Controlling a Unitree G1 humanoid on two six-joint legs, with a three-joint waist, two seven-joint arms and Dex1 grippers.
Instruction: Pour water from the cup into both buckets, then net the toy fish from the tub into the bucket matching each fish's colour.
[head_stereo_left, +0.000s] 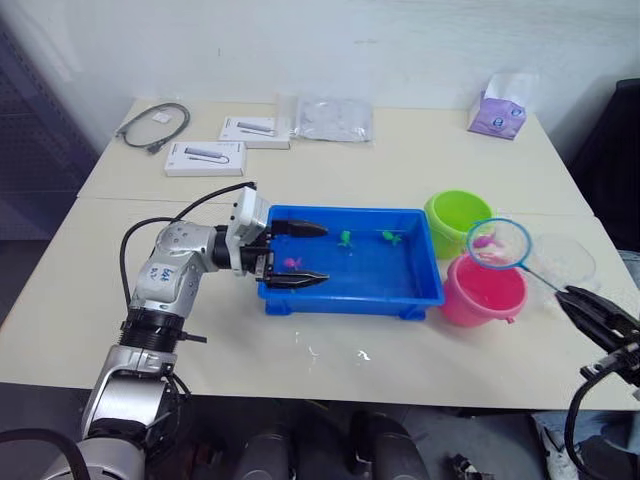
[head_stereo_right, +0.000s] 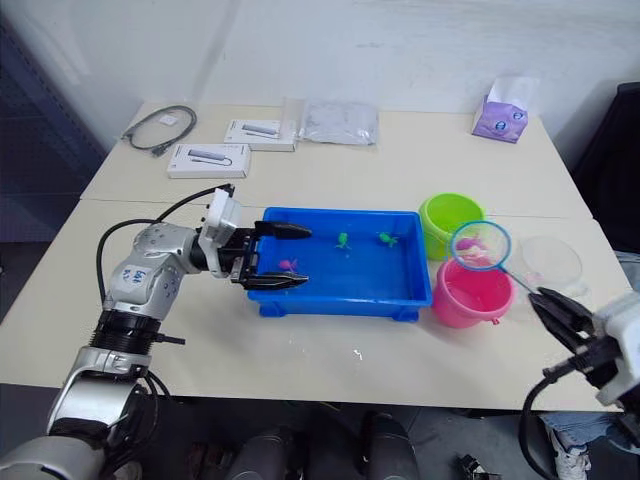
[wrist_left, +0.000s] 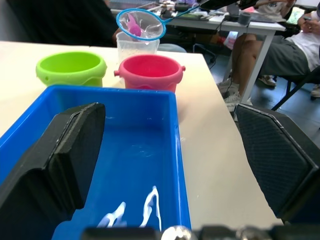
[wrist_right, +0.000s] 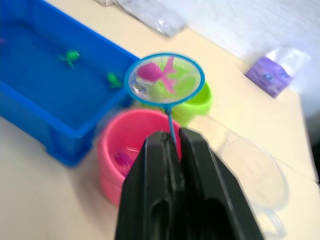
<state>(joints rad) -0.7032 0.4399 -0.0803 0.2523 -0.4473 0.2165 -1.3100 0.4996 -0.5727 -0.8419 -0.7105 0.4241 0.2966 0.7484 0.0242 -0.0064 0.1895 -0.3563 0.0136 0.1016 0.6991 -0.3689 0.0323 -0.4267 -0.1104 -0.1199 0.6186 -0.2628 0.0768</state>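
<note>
**Netted pink fish held over the pink bucket**

Tub (head_stereo_left: 350, 290) sits mid-table, with the left gripper (head_stereo_left: 298, 255) hovering open over its left end. Two green fish (head_stereo_left: 390, 237) and one pink fish (head_stereo_left: 294, 263) remain inside. Right of it stand the green bucket (head_stereo_left: 456, 216) and, nearer, the pink bucket (head_stereo_left: 484, 293), with the cup (head_stereo_right: 552, 262) beyond. The right gripper (wrist_right: 172, 145) is clamped on the net (wrist_right: 165, 80), which carries a pink fish (wrist_right: 152, 72). Tipping the hoop squarely above the pink bucket's mouth should land the fish cleanly.
</note>
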